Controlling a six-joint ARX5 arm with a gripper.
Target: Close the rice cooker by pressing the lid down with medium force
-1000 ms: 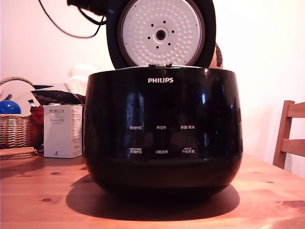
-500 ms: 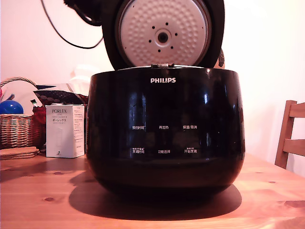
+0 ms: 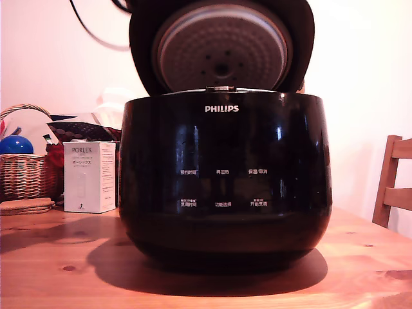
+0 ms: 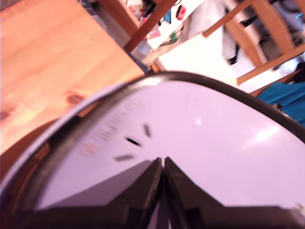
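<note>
The glossy black rice cooker (image 3: 225, 180) with its white PHILIPS logo stands mid-table in the exterior view. Its lid (image 3: 222, 58) is raised behind the pot and leans forward, showing the dimpled underside disc in shadow. In the wrist view my gripper (image 4: 162, 160) is shut, its two dark fingertips (image 4: 147, 179) together and resting against the lid's glossy outer surface (image 4: 214, 133), with nothing between them. In the exterior view the lid hides the gripper; only a black cable (image 3: 87, 29) shows at the top left.
A white PORLEX box (image 3: 90, 177), a wicker basket (image 3: 26, 174) with a blue ball (image 3: 14, 144), and stacked coasters (image 3: 26, 206) sit at the exterior view's left. A wooden chair (image 3: 394, 187) stands at its right. The wrist view shows the wooden table (image 4: 52, 62) and chairs (image 4: 257, 28).
The lid has tipped further forward and down over the pot; its underside disc now looks flatter and darker. The cooker has shifted slightly towards the exterior view's right.
</note>
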